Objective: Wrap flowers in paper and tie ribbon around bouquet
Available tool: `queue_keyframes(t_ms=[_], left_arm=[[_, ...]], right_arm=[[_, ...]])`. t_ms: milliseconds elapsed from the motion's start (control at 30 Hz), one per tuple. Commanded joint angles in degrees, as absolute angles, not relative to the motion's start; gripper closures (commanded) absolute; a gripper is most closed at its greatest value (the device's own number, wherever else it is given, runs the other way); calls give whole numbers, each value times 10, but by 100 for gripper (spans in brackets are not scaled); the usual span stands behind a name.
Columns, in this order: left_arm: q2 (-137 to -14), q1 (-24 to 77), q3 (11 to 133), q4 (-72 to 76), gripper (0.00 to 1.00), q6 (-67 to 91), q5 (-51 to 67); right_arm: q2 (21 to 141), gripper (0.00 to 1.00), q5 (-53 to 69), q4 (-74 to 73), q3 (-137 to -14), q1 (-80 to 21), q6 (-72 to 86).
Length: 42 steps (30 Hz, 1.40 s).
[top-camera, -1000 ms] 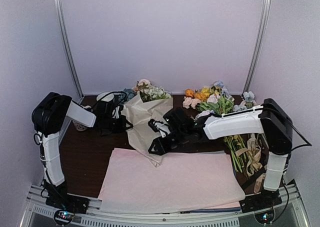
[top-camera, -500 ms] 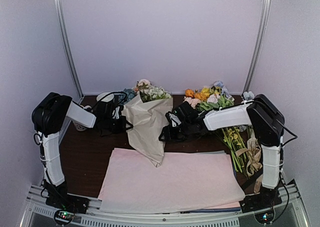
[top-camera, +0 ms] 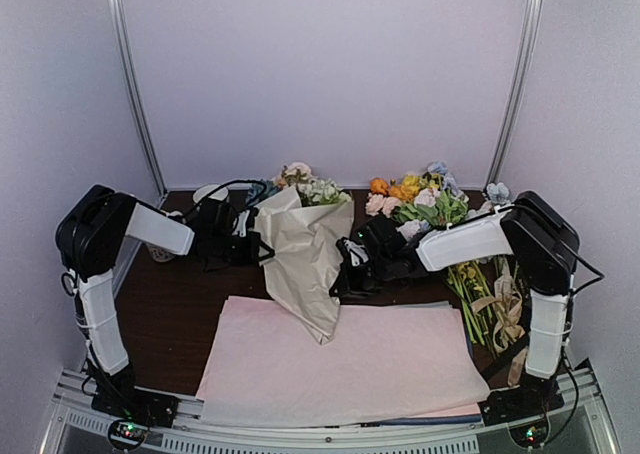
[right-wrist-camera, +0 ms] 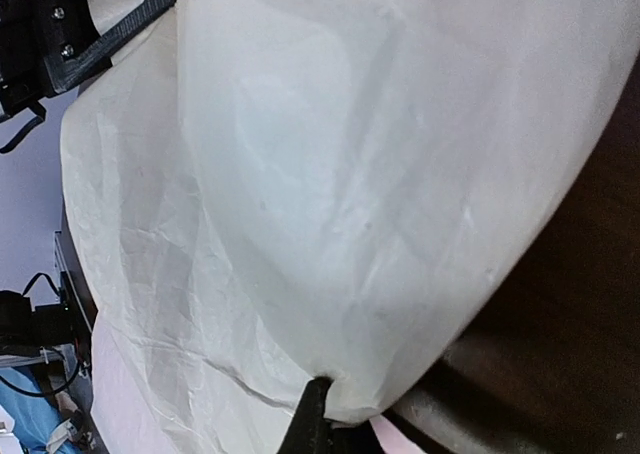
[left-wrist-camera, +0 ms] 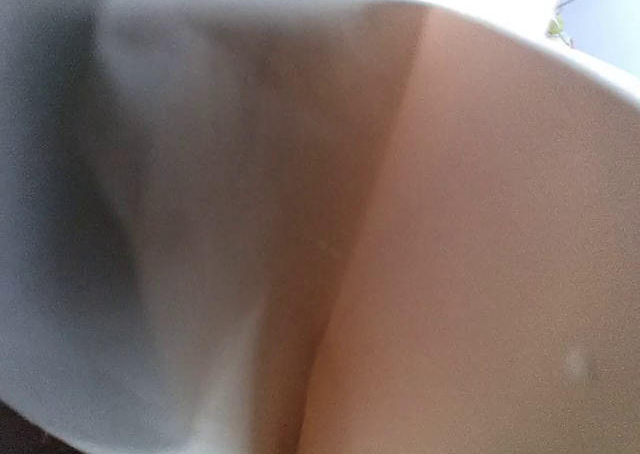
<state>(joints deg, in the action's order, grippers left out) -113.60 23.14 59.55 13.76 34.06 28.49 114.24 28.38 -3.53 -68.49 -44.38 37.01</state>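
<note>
Now: beige paper-cone bouquet (top-camera: 305, 259) sits mid-table between both claws. Long axis runs far-to-near: white, pink and blue flower heads (top-camera: 312, 187) at the far wide end, tip toward me on the pale pink paper sheets (top-camera: 400, 364). Left gripper (top-camera: 248, 244) clenched on its upper left edge. Right gripper (top-camera: 342, 272) clenched at its right flank; I cannot tell if it holds paper. Glossy tan ribbon (top-camera: 503, 309) lies well right, nearer the right arm.
</note>
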Motion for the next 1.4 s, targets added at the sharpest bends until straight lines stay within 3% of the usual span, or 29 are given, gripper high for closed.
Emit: queue_keyframes(t_ms=[0, 200, 400, 700, 800, 967, 1167, 1367], left_arm=[[-1089, 250, 574, 141, 100, 314, 306], [-1066, 272, 543, 140, 100, 303, 306], [-1074, 272, 543, 134, 100, 302, 299], [-1075, 272, 552, 106, 100, 289, 289], [-1076, 272, 552, 103, 100, 283, 290], [-1078, 272, 553, 102, 100, 280, 295], [-1082, 272, 557, 96, 100, 269, 301], [-1083, 272, 556, 94, 100, 267, 301]], right_arm=[[1081, 100, 317, -19, -632, -460, 384], [1035, 84, 319, -36, -578, -471, 380], [981, 70, 264, -152, -619, -466, 301], [836, 67, -58, -429, -635, -392, 217], [779, 61, -90, -470, -581, -329, 235], [645, 48, -51, -407, -438, -251, 321], [509, 48, 16, -305, -286, -163, 431], [499, 49, 62, -217, -221, -113, 486]])
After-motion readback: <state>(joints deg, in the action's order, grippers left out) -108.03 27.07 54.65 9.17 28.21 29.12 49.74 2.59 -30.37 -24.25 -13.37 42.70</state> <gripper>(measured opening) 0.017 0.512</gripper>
